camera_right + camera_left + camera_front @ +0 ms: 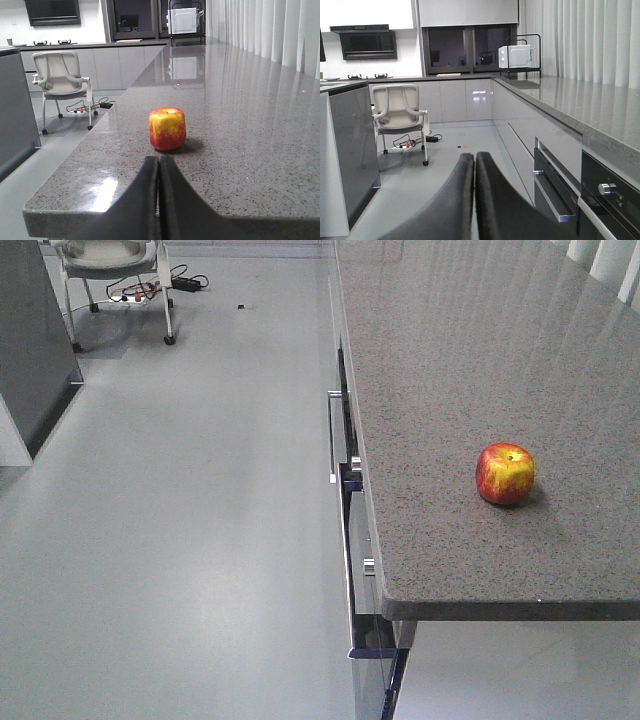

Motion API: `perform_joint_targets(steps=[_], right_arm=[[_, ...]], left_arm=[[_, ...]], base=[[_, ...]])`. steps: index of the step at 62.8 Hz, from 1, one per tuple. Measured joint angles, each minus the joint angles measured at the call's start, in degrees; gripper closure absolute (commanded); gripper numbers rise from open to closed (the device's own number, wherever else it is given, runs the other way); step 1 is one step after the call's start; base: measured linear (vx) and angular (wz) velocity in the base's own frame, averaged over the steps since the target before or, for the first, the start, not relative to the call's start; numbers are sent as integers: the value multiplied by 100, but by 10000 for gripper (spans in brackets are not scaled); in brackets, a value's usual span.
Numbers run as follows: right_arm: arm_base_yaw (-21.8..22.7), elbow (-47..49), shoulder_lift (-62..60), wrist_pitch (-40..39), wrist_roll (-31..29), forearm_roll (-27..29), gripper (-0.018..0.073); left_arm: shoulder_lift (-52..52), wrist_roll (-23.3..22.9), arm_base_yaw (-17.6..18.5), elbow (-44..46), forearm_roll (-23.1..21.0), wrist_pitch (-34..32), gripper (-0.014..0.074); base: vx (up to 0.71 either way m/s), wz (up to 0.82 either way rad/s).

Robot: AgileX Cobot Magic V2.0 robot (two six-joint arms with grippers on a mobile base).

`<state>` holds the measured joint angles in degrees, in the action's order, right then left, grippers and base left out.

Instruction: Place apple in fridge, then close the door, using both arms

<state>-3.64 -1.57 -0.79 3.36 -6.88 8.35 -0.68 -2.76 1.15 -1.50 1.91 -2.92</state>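
Apple (505, 474), red with yellow patches, sitting upright on a grey speckled countertop (450, 350), close to its near end and set back from the floor-side edge, touched by nothing. Right gripper (159, 159) at the counter's near end, pointed straight at the apple and stopping short of it, black fingers pressed together with nothing between them. Left gripper (474, 156) off the counter, hanging above grey floor beside the drawer fronts, fingers likewise pressed tight and empty. Farther back in the left wrist view, a pale office chair (399, 112) on casters and a white microwave (515, 56) on the far counter by the curtains.
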Motion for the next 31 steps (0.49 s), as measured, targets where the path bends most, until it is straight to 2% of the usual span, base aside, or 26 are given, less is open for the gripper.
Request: perform_joint_targets(steps=[31], right_arm=[[0,0,0,0,0,0,563]], left_arm=[[0,0,0,0,0,0,603]], base=[[0,0]])
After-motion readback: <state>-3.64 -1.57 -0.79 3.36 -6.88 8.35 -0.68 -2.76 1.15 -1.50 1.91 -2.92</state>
